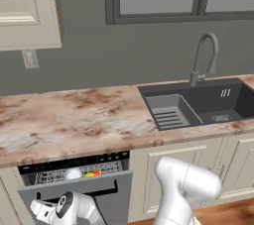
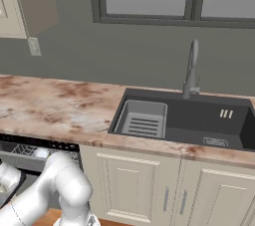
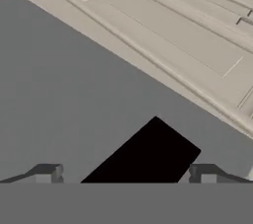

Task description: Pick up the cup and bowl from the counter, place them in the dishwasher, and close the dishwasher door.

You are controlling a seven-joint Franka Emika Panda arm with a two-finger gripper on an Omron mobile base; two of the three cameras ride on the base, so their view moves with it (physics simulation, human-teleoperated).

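One cup (image 1: 93, 173) and one bowl (image 1: 73, 173) sit side by side on the wire rack inside the dishwasher (image 1: 74, 169), so loading looks done. The dishwasher door (image 1: 79, 192) is partly raised, not yet shut. The gripper (image 3: 126, 173) faces the door's grey panel, fingers spread wide and pinching nothing, its black handle (image 3: 143, 151) between them, probably lined up to push. The counter (image 1: 64, 120) stretches above.
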